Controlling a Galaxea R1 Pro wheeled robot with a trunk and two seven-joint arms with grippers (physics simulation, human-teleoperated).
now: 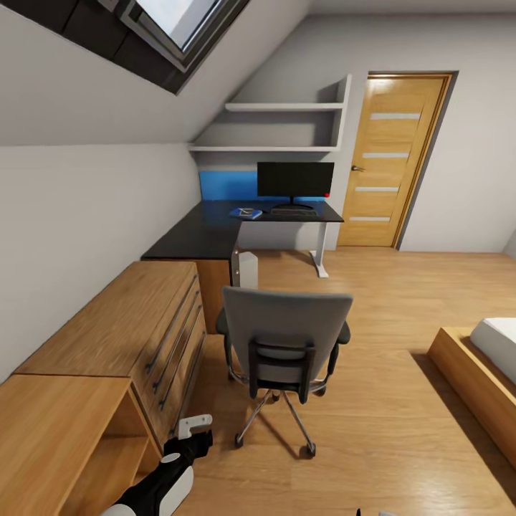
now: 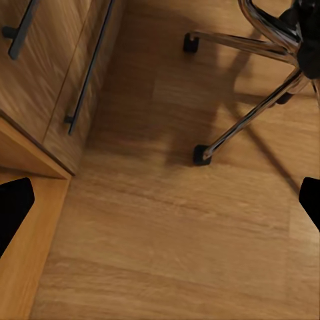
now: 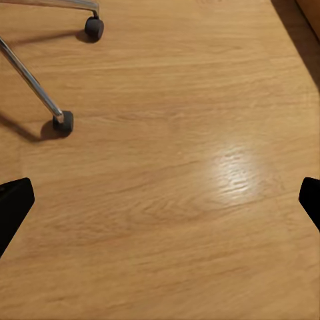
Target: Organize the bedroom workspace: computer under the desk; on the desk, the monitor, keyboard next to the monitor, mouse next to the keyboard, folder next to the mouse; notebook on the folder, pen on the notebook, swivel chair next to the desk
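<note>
The monitor [image 1: 295, 179] and keyboard [image 1: 294, 212] are sitting on the far desk [image 1: 193, 236], with the blue folder [image 1: 246, 213] left of them. The chair [image 1: 284, 342] is waiting nearer, not yet beside it. Both claws [image 2: 160, 200] [image 3: 160, 207] are hanging wide open, holding nothing.

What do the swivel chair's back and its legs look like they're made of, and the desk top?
The swivel chair has a back that looks like matte grey fabric, without shine. Its legs seem polished chrome metal, showing bright reflections. The desk has a smooth black top, faintly glossy, perhaps laminate; the render leaves that open.
</note>
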